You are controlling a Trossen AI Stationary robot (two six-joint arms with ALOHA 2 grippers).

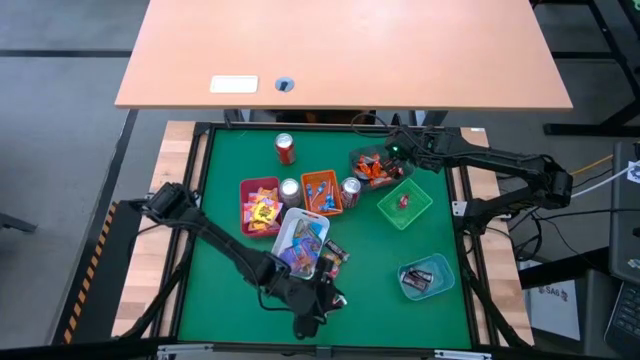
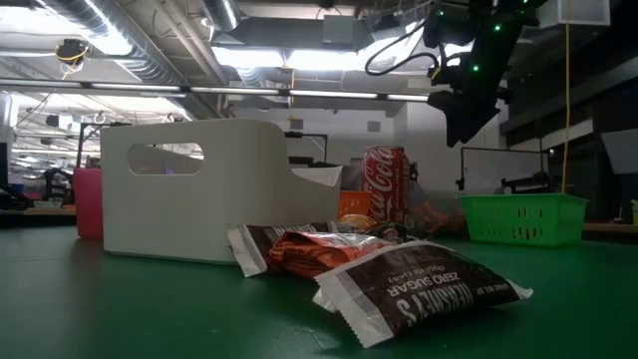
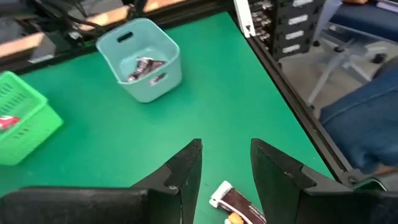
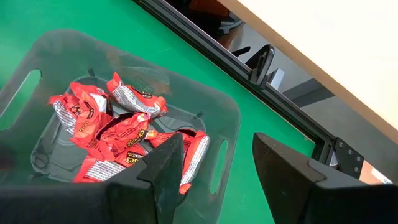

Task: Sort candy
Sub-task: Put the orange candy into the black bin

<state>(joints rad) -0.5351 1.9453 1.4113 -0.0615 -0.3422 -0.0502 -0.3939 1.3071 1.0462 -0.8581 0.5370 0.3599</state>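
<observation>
Loose candy lies near the table's front: a dark wrapped piece [image 2: 419,284] and an orange one [image 2: 319,249] beside the white tray [image 1: 300,240]. My left gripper [image 3: 227,168] hovers part open well above the green table near the front edge [image 1: 338,297], with a dark wrapped candy [image 3: 236,205] lying on the table below the gap between its fingers. My right gripper [image 4: 214,168] stands open above the clear tray [image 1: 372,168] of orange-red candy [image 4: 118,134] at the far right, with nothing between its fingers.
A pink tray [image 1: 260,207] of yellow candy, an orange tray [image 1: 322,192], a green basket [image 1: 405,205] and a pale teal tray [image 1: 427,277] with dark candy stand around the middle and right. Two red cans [image 1: 285,148] and a silver can [image 1: 290,190] stand among them.
</observation>
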